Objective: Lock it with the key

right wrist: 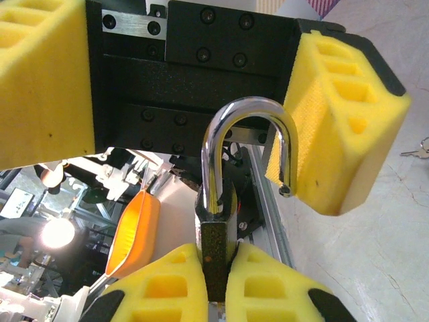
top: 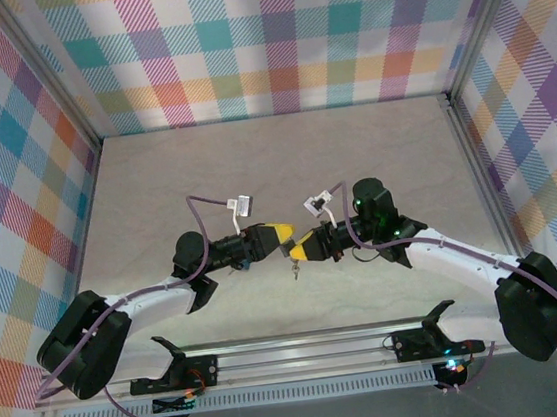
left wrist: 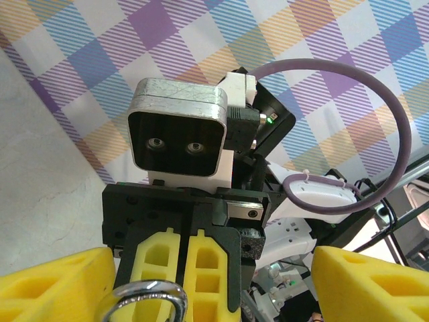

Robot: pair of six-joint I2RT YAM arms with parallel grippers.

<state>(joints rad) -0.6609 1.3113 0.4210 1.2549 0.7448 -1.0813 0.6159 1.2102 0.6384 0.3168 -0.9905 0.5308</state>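
The lock (right wrist: 216, 251), a small dark padlock, stands upright between the yellow pads of my right gripper (right wrist: 218, 285), which is shut on its body. Its silver shackle (right wrist: 249, 114) is swung open, with one end hanging free. My left gripper (top: 280, 234) is open; its yellow fingers (right wrist: 345, 114) stand on either side of the shackle, the right one close against the free end. In the left wrist view the shackle (left wrist: 144, 298) rises between my open left fingers (left wrist: 53, 285), in front of the right gripper (left wrist: 181, 268). A small silver key (right wrist: 417, 149) lies on the table.
Both grippers meet above the middle of the grey table (top: 253, 161), near its front. An aluminium rail (top: 305, 351) runs along the near edge. Checked walls (top: 269, 38) close the back and both sides. An orange object (right wrist: 134, 231) sits beyond the rail.
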